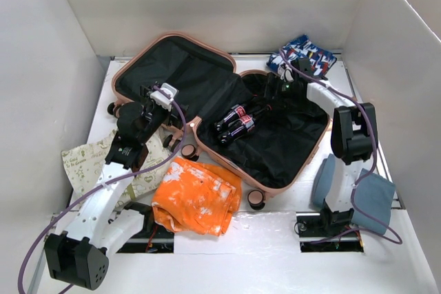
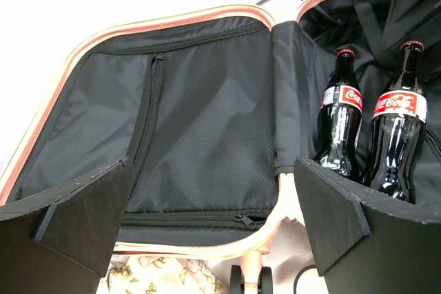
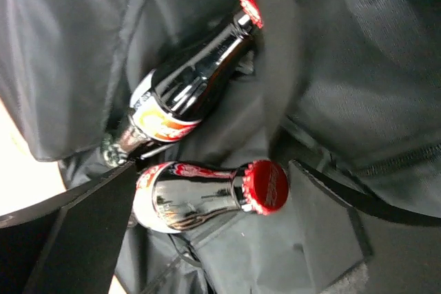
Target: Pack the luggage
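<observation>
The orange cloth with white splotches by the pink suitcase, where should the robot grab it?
Come straight down and pinch a raised wrinkle near the middle of the crumpled orange cloth with white splotches. It lies spread low on the white table, so a side approach probably finds only thin edges; a wrinkle gives something to close on.

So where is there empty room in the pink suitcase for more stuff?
The luggage has a bare left half, lining only from far rim to hinge. In its right half, the patch between the two cola bottles and the near-right rim is free. The table at the near left is crowded with the orange cloth and cream cloth.
</observation>
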`<state>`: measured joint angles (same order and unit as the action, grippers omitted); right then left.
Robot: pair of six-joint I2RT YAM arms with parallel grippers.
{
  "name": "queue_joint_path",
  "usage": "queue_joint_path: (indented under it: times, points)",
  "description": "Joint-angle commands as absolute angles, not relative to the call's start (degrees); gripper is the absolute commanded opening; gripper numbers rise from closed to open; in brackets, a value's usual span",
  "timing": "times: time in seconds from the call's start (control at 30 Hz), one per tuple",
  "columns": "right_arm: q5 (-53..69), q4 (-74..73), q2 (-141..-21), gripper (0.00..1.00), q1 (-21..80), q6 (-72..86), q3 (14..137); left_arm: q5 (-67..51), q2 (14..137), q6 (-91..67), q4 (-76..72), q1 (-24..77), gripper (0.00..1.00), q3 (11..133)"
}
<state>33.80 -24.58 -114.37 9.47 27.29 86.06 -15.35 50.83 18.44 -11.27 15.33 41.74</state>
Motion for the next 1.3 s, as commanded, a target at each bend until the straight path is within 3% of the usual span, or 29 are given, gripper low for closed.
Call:
queue_joint_path:
  times: [0.0, 0.23, 0.43, 0.6, 0.73, 0.97, 1.27]
  points:
    - [24.8, -33.7, -113.6, 0.95, 9.8, 21.4, 90.3, -15.5, 50.2, 19.0, -13.4, 15.6, 1.0, 41.6]
    - [19.4, -41.0, -112.4, 0.99, 10.9, 14.5, 97.2, -15.5, 51.3, 19.0, -12.3, 15.6, 1.0, 42.6]
    - [18.2, -47.1, -104.4, 0.99, 10.7, 4.0, 107.8, -15.5, 51.9, 19.6, -11.8, 15.6, 1.0, 44.4]
    - [12.7, -53.2, -100.9, 0.95, -2.0, 4.4, 111.2, -14.9, 52.5, 20.4, -12.4, 15.6, 1.0, 44.4]
    - [1.9, -52.2, -99.4, 0.94, -9.0, 8.5, 105.2, -12.5, 51.9, 20.4, -12.4, 15.6, 1.0, 43.8]
    - [-7.6, -49.3, -107.0, 0.97, -14.0, 15.2, 106.1, -2.6, 51.3, 20.4, -13.8, 18.3, 1.0, 42.1]
    - [-7.6, -45.9, -118.7, 0.95, -15.0, 18.2, 105.9, 2.1, 53.7, 15.2, -17.5, 18.3, 1.0, 39.2]
